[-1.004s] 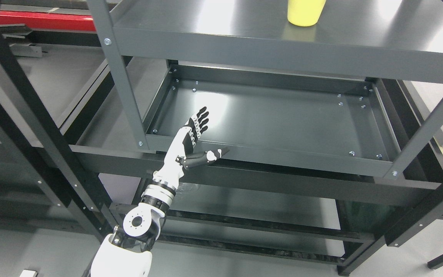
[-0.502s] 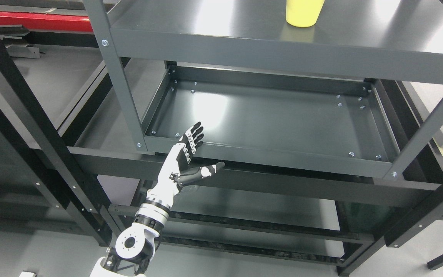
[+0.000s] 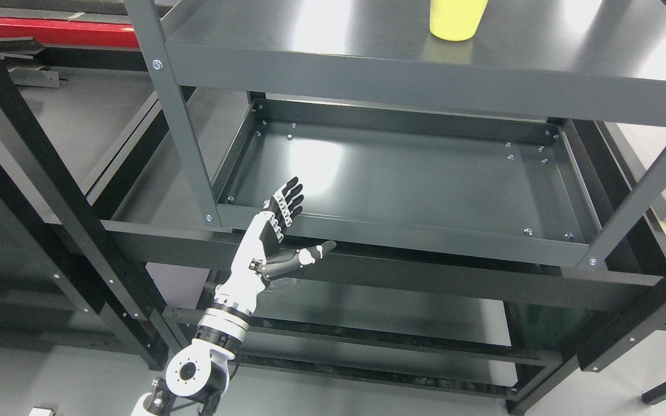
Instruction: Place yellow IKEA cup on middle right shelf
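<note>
A yellow cup [image 3: 458,19] stands on the grey upper shelf [image 3: 541,63] at the top of the view, its top cut off by the frame. My left hand [image 3: 304,222] is far below and left of it, in front of the lower shelf's front rim [image 3: 402,234]. Its fingers [image 3: 288,199] are spread, the thumb points right, and it holds nothing. The arm comes up from the bottom edge, left of the middle. My right hand is out of view.
The lower shelf tray [image 3: 414,173] is a dark grey pan with bolts at its corners. Grey uprights [image 3: 180,115] and black frame beams [image 3: 50,190] stand to the left. A red beam [image 3: 61,32] lies at the top left.
My left hand has drawn back slightly and to the left, still in front of the lower shelf's front rim. The cup has stayed put.
</note>
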